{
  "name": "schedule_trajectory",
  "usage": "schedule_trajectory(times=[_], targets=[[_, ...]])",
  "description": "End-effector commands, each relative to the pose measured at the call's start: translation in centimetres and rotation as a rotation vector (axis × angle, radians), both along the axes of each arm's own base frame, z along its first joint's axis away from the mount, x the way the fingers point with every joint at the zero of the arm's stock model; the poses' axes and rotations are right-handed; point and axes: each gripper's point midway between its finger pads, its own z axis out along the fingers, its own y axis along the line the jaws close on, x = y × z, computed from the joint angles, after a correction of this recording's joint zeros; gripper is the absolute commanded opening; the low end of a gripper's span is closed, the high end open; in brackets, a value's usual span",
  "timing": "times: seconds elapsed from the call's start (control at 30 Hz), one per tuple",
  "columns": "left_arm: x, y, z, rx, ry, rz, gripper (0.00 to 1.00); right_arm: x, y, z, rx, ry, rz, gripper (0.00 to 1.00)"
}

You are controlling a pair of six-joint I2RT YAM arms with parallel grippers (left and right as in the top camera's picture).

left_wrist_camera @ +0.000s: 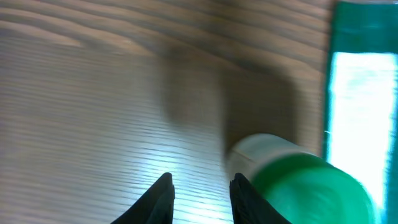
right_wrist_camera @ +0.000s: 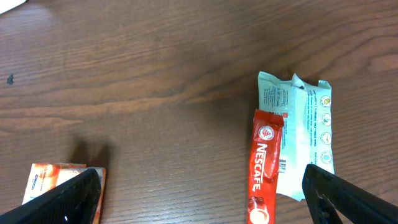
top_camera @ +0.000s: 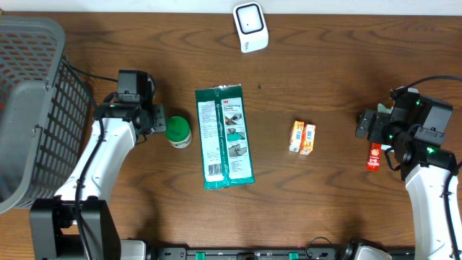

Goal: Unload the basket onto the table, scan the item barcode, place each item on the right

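Left fingers (left_wrist_camera: 160, 199) seem narrowly apart beside green-capped jar (top_camera: 177, 131); right fingers (right_wrist_camera: 71, 196) wide apart above red sachet (right_wrist_camera: 264, 168).

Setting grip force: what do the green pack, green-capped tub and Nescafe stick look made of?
Green pack: flexible plastic film, glossy, judging by sheen and flat sealed ends. Tub: probably rigid plastic, white body, smooth green cap. Nescafe stick: thin printed film or foil laminate, slightly shiny; which one is unclear.

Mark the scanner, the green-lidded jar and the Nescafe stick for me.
scanner (top_camera: 250, 25), overhead view, its white front face.
green-lidded jar (top_camera: 178, 130), overhead view, middle of the lid.
Nescafe stick (right_wrist_camera: 264, 165), right wrist view, the red wrapper's middle.
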Motion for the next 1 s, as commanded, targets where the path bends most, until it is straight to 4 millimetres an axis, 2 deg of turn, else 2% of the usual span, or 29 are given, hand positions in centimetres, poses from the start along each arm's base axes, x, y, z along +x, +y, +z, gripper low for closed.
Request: schedule_trajectory(times=[0.0, 0.1, 0.3, 0.47, 0.57, 0.73, 0.83, 0.97], targets=[[-0.7, -3.2, 0.7, -0.175, 0.018, -0.074, 0.32, 0.3, -0.1, 1.0, 0.005, -0.027, -0.005, 0.99], [-2.2, -4.1, 0.4, -0.237, 0.085, -0.064, 0.33, 0.3, -0.1, 1.0, 0.005, -0.027, -0.005, 0.99], [-5.0, -3.9, -0.3, -0.239, 0.208, -0.034, 0.34, 0.3, -0.1, 1.0, 0.005, -0.027, -0.005, 0.99], [-6.0, -3.9, -0.5, -0.251, 0.256, 0.015, 0.39, 0.3, -0.1, 1.0, 0.005, -0.027, -0.005, 0.99], [-5.7, -3.8, 0.1, -0.247, 0.232, 0.016, 0.49, 0.3, -0.1, 1.0, 0.005, -0.027, -0.005, 0.99], [-4.2, -2.9, 2.8, -0.204, 0.132, 0.044, 0.68, 0.3, -0.1, 1.0, 0.005, -0.027, -0.005, 0.99], [-3.2, -1.6, 5.3, -0.135, 0.033, 0.063, 0.82, 0.3, -0.1, 1.0, 0.005, -0.027, -0.005, 0.99], [-2.3, -0.9, 7.7, -0.1, -0.073, 0.075, 0.87, 0.3, -0.1, 1.0, 0.005, -0.027, -0.005, 0.99]])
